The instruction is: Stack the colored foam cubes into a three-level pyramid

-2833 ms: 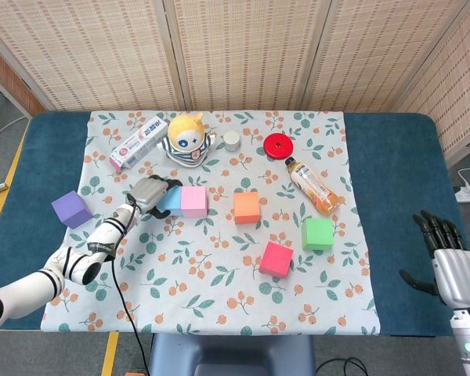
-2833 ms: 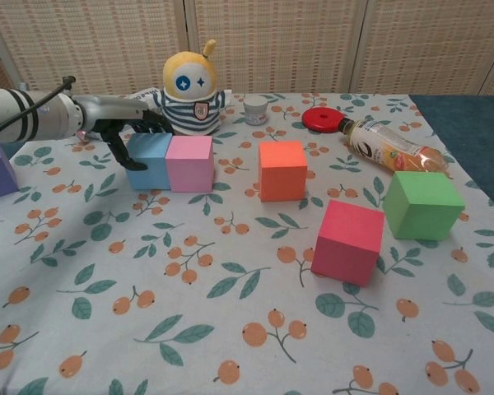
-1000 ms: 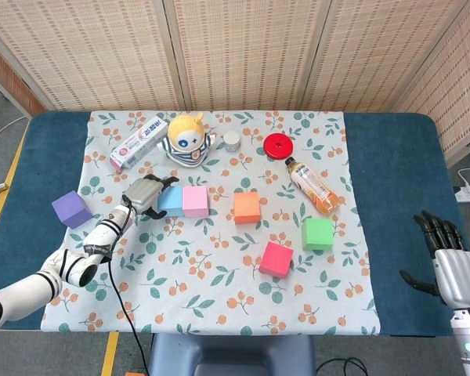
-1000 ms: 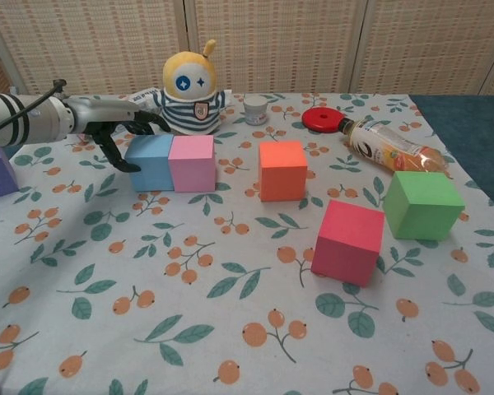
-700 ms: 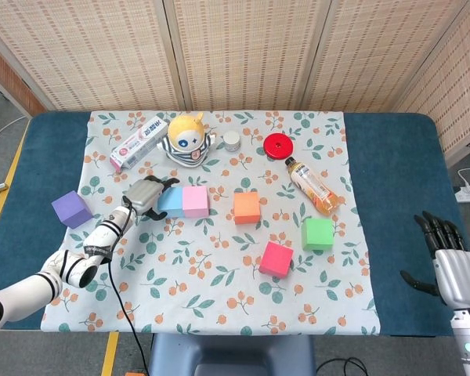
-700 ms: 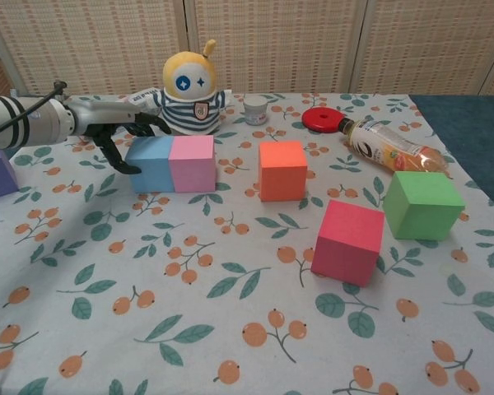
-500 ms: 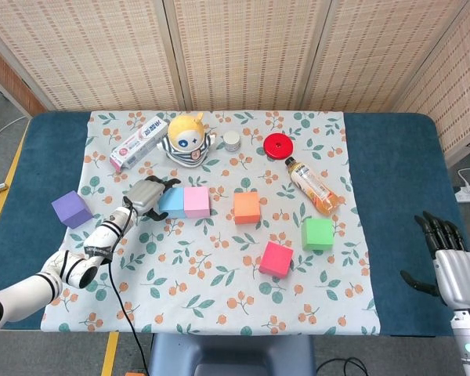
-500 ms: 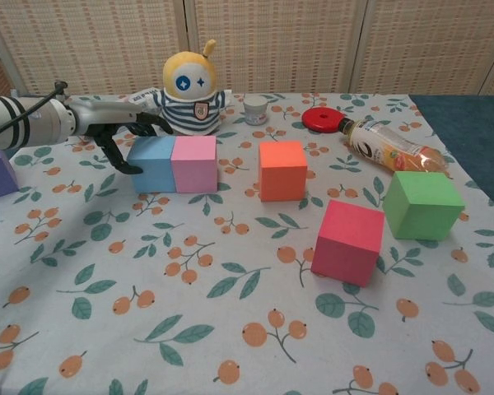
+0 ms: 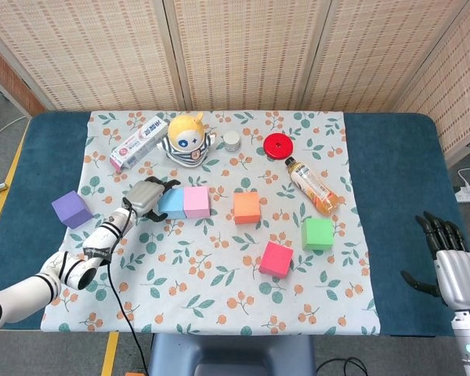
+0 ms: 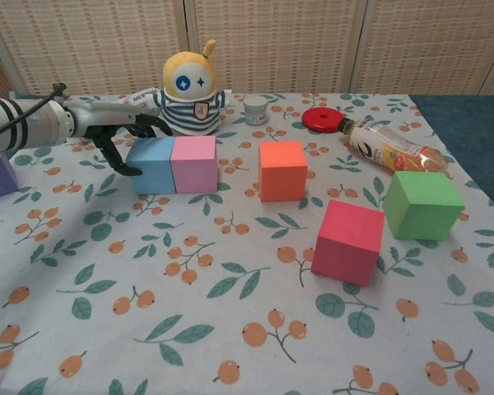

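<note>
Foam cubes, matte, square-edged: blue cube (image 10: 151, 164) touching pink cube (image 10: 194, 163), directly right of the left hand (image 10: 119, 132); orange cube (image 10: 282, 169) further right.

Left hand: fingers spread and curved, against the blue cube's left face, gripping nothing.

Right hand (image 9: 453, 266): fingers apart, empty, off the floral cloth (image 10: 230, 329).

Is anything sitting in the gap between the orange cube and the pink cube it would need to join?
Nothing visible does. The orange cube stands apart from the pink cube, with only bare patterned cloth between them; the blue cube touches the pink one's far side.
</note>
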`<state>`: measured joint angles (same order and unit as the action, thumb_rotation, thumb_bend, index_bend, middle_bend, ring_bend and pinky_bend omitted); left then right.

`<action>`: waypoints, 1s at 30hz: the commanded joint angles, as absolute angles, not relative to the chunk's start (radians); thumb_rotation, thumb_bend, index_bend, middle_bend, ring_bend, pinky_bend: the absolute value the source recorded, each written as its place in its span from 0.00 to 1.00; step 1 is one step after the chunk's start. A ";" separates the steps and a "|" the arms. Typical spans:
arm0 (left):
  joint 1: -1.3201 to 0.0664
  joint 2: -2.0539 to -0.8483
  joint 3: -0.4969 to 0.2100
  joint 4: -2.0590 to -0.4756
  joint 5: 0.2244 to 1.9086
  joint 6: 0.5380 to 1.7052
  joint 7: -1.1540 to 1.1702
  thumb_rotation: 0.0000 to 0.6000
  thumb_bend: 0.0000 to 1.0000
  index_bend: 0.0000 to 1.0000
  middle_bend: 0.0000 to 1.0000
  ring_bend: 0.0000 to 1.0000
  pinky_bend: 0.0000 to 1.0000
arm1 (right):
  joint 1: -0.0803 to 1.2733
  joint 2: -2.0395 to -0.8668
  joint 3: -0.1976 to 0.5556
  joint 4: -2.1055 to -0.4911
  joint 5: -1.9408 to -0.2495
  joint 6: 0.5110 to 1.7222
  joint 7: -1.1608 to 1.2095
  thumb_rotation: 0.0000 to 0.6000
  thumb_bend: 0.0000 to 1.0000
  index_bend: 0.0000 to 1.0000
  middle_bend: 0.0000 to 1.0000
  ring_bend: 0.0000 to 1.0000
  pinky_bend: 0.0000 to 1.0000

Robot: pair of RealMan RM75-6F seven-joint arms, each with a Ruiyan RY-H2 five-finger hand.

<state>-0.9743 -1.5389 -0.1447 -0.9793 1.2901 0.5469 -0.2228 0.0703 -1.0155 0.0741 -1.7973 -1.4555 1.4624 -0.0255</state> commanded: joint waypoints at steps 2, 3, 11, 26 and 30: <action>-0.978 -1.546 -0.146 -0.968 1.290 0.545 -0.224 1.00 0.33 0.13 0.30 0.21 0.14 | 0.069 -1.014 0.074 -1.799 -1.455 1.463 -0.027 1.00 0.00 0.00 0.00 0.00 0.00; -0.979 -1.548 -0.146 -0.965 1.290 0.545 -0.225 1.00 0.33 0.13 0.29 0.21 0.14 | 0.068 -1.014 0.074 -1.799 -1.454 1.464 -0.027 1.00 0.00 0.00 0.00 0.00 0.00; -0.983 -1.566 -0.147 -0.944 1.296 0.546 -0.231 1.00 0.33 0.13 0.28 0.21 0.14 | 0.067 -1.013 0.075 -1.803 -1.452 1.465 -0.031 0.99 0.00 0.00 0.00 0.00 0.00; -0.976 -1.558 -0.140 -0.958 1.295 0.552 -0.218 1.00 0.33 0.12 0.12 0.04 0.12 | 0.067 -1.013 0.075 -1.796 -1.458 1.466 -0.019 0.99 0.00 0.00 0.00 0.00 0.00; -0.967 -1.547 -0.140 -0.979 1.292 0.566 -0.208 1.00 0.33 0.10 0.04 0.00 0.09 | 0.067 -1.012 0.075 -1.795 -1.461 1.468 -0.015 1.00 0.00 0.00 0.00 0.00 0.00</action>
